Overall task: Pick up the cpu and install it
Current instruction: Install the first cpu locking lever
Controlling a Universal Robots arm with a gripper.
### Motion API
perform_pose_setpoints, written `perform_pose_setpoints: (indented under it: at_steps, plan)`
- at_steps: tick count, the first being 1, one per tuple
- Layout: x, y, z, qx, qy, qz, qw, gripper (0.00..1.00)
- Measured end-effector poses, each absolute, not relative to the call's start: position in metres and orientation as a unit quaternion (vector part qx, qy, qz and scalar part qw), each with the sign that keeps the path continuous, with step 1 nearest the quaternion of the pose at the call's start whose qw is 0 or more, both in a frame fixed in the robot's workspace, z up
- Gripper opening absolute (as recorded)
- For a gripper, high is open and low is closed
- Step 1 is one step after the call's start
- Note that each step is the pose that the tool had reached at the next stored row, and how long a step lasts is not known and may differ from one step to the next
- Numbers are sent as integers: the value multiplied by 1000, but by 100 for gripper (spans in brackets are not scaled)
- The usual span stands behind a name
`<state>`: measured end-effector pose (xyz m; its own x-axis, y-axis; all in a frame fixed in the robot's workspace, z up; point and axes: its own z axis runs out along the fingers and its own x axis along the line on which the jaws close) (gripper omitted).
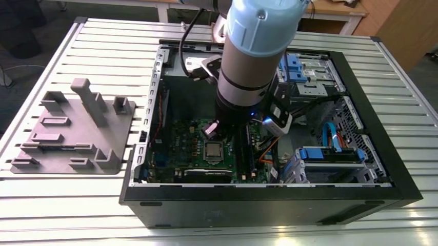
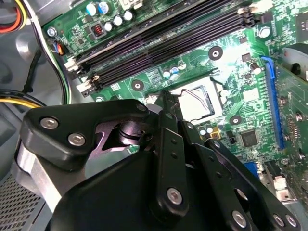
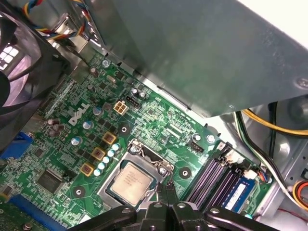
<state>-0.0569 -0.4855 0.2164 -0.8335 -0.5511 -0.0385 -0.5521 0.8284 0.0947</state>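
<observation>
Sitting on the slatted table (image 1: 41,205), close beside the open computer case (image 1: 383,169) on the exterior view's left, one grey moulded tray (image 1: 72,130) stands with its posts upright. Inside the case, one green motherboard (image 1: 181,141) lies flat, and the cpu (image 3: 130,182) already rests in its socket (image 3: 139,150), the one pale square chip there, so it looks installed. The arm (image 1: 253,56) hangs over the socket, probably because it has just set the chip down. The gripper (image 3: 166,186) holds nothing; its two fingertips are pressed together just beside the cpu's edge. Two dark memory slots (image 3: 214,175) lie beyond the socket.
</observation>
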Motion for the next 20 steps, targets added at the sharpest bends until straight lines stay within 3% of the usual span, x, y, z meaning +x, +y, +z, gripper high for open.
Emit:
perform_pose_setpoints:
  at_steps: [20]
  plan:
    - [-57,-492,214,-253,966,46,6,11]
